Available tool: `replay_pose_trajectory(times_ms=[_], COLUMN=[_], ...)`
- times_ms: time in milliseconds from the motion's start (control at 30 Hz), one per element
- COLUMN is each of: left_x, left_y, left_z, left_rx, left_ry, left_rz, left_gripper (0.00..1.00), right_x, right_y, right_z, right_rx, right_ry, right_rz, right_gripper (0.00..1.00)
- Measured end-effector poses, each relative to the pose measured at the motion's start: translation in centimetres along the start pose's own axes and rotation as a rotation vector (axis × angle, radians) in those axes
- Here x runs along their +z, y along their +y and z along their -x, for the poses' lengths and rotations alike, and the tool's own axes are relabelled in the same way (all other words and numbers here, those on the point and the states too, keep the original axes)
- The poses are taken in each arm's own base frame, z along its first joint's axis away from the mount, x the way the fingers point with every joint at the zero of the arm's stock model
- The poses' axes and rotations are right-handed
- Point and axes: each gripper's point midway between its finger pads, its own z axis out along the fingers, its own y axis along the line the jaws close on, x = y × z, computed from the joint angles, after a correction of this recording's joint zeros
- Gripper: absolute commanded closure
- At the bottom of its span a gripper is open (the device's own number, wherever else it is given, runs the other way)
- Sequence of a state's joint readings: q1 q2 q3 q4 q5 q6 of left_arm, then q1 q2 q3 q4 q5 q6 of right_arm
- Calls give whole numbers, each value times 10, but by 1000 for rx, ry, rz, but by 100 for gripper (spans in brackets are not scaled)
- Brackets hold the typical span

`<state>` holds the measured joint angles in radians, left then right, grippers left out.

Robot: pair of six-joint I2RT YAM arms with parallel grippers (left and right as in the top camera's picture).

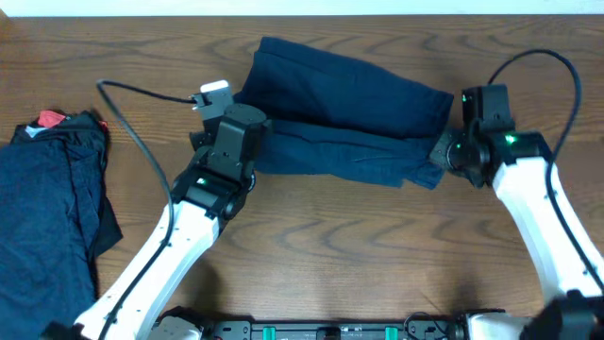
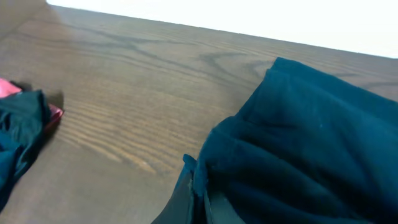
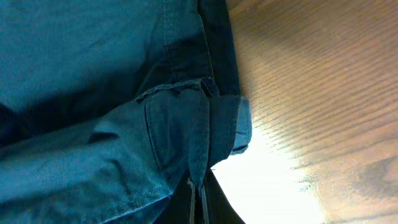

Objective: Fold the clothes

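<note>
Lighting: even, fairly bright. Glare: blown-out white patch just right of the navy garment [image 3: 93,74] hem, right wrist view. Left wrist view: soft, perhaps defocused.

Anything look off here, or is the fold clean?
Nothing spilled or damaged. The navy garment is folded unevenly: its lower layer sticks out past the top layer along the near edge, and it is bunched where the right gripper pinches it. The left gripper pinches the other end.
</note>
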<state>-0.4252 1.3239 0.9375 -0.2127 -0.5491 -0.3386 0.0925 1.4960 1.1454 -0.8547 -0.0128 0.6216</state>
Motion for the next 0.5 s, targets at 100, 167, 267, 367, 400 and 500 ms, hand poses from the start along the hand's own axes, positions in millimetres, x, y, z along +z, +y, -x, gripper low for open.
replay_pose_trajectory(times_ms=[100,167,267,367,400,500], left_x=[12,21,34,43,45,50], left_y=[-3,-3,-2,-3,-4,-9], left_z=[-2,-3,3,13,18,32], left_rx=[31,45,43,27,19,9], left_ry=[6,17,31,29,27,8], left_rz=[10,26,36,34,30,6], left_gripper=[94,94,94,94,94,94], right_x=[5,6,5,6,7,13], right_y=[5,9,14,16,17,19], right_z=[7,13,21,29,32,40], right_rx=[-13,-20,-24,-23,-22,-18], right_ry=[15,18,23,33,44,67], right_rz=[-10,-9,1,5,6,19], right_gripper=[99,99,99,99,99,99])
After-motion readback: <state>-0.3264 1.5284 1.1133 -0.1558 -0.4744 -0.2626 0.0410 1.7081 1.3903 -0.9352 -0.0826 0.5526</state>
